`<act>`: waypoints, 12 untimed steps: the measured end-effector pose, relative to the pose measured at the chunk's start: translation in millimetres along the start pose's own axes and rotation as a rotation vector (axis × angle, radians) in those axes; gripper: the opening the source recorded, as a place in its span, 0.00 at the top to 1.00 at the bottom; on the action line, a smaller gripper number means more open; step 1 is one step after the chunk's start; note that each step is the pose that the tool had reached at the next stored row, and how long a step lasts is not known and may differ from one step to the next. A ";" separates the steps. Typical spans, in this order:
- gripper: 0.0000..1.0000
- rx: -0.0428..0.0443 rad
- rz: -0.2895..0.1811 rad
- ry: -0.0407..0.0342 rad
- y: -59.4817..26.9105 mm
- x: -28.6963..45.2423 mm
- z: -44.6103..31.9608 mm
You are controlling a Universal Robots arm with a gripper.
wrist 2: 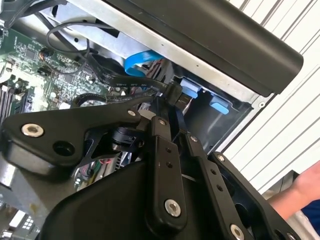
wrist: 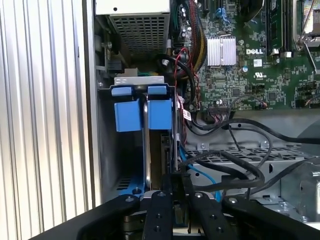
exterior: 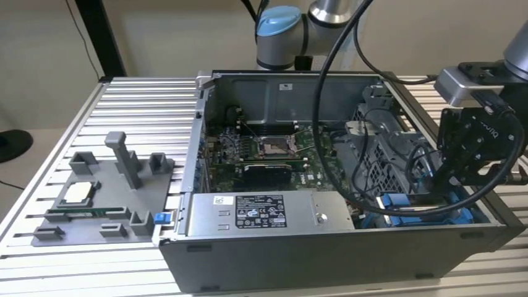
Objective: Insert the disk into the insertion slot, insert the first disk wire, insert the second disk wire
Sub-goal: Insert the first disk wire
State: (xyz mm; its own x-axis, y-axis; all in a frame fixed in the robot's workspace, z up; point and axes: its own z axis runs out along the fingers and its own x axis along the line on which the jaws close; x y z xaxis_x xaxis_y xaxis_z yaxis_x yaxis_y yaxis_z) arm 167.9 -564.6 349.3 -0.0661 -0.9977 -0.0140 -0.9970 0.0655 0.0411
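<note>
Silver ribbed table (exterior: 123, 105) holds up a big grey computer case (exterior: 330, 260) with its side off; the claw (wrist 2: 167, 100) hangs over the corner of the case at the exterior view's right. In the first wrist view the disk (wrist: 160, 115) looks to be sitting down inside the insertion slot (wrist: 120, 160); its two blue frame tabs show side by side at the far end. In the second wrist view the claw is pinched tight on the end of a black wire (wrist 2: 130, 79); the small plug (wrist 2: 175, 92) sits right at its tips. I cannot tell if this is the first disk wire or the second; I also cannot see if the plug is touching its socket yet. To do this step well, I think the plug should be held flat and lined up with the socket; it should go in slow and straight, not at a slant; a hard push could bend it. Some loose wires (wrist: 235, 165) lie just beside the slot and could get caught; a person's arm (wrist 2: 300, 195) is near the outside of the case, so the move should be small and gentle.
</note>
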 end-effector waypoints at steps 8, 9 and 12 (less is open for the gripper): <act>1.00 -0.0033 0.000 0.0003 -0.4 3.5 2.4; 1.00 -0.0032 0.000 0.0003 -0.4 3.4 2.6; 1.00 -0.0033 0.000 0.0001 -0.2 3.4 3.5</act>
State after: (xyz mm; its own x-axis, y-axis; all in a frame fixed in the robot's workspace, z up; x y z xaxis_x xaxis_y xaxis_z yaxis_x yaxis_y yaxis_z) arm 167.7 -568.0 345.7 -0.0661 -0.9977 -0.0139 -0.9969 0.0655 0.0444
